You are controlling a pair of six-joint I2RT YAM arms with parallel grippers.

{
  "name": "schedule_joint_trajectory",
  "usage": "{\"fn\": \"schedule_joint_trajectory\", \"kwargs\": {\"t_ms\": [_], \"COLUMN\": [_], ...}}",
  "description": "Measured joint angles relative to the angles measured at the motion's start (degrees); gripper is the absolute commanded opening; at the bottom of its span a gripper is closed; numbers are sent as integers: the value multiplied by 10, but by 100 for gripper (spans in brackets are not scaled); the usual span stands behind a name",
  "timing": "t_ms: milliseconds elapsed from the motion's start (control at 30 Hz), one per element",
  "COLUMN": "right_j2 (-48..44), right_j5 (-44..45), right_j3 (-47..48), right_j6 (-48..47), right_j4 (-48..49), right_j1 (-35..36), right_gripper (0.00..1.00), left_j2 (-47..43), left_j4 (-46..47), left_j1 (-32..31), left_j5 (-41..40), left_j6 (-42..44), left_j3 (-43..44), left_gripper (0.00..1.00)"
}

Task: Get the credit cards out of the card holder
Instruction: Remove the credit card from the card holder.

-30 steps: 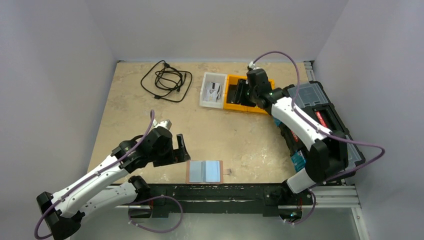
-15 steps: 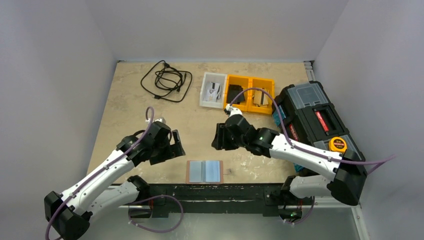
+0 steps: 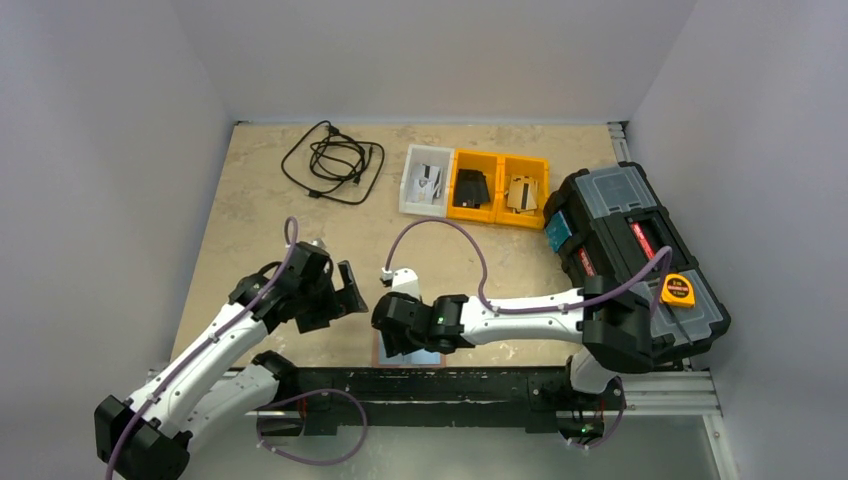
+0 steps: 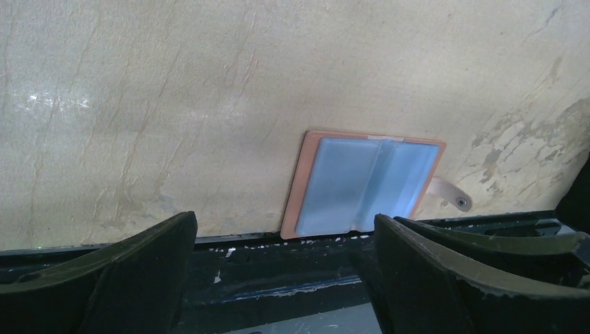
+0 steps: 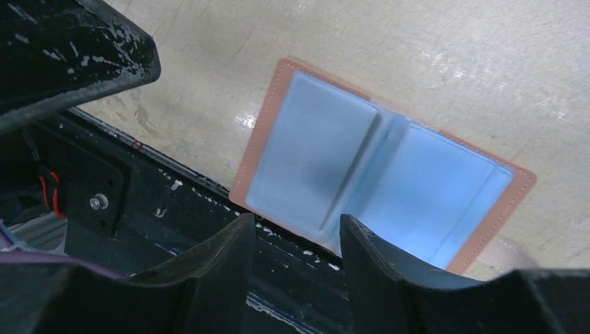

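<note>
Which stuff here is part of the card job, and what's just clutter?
Job: open reddish-brown leather card holder; pale blue flat cards in it; right pincer above it; left pincer, open.
Lying about: black coiled cable, white tray, yellow plastic trays, black toolbox, yellow tape measure.

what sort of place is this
Likely a robot lab test cell: plain white walls box in a scuffed beige tabletop, white robot arms, left and right, are bolted at its near edge, with a black plastic toolbox alongside.
</note>
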Motion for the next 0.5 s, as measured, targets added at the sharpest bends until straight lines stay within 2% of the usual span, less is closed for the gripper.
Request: {"fn": "schedule_joint_trajectory", "kwargs": {"t_ms": [200,500], "right_j2": [54,95], "right_j5": [15,13], "right_j3": [40,42], "right_j6": [3,9], "right_j4": [-12,-11], "right_j1": [13,15], "right_gripper": [50,55], "left_j2": [-11,-11], "left_j4": [0,1], "left_j1": [5,8], "left_j5": [1,12], "left_j6": [9,9], "left_j3": [-1,-8], "left_gripper": [99,99]}}
